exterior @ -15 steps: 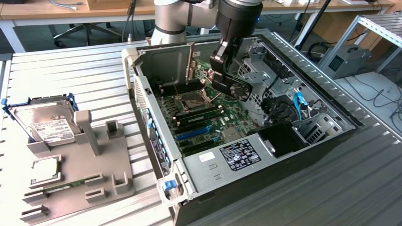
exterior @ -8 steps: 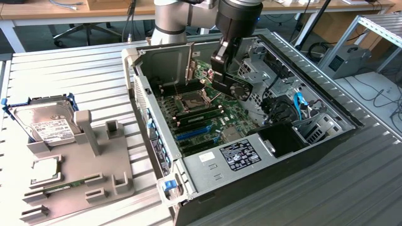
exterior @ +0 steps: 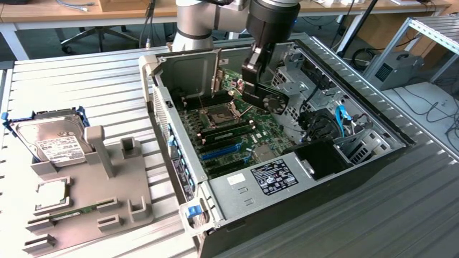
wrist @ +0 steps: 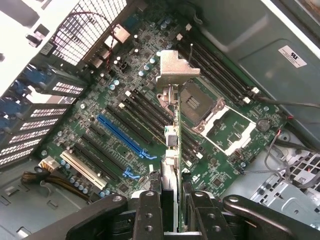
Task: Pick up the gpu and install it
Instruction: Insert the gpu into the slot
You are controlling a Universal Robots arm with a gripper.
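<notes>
While the gpu [wrist: 178,165] stands edge-on to the wrist camera, we see it clenched between the two black fingers [wrist: 150,212] of the gripper [wrist: 176,212], with its silver bracket [wrist: 176,70] at one end. We judge that gripping near the middle this way keeps both ends of the card free of the fingers. The card hangs above the motherboard [wrist: 95,120], apart from it and not yet seated. The blue slot [wrist: 125,137] lies off to one side. In the exterior view the arm reaches down into the open computer case [exterior: 163,115]. Well apart, at the exterior view's left, the hard drive [exterior: 54,141] stands in a grey holder [exterior: 107,199].
</notes>
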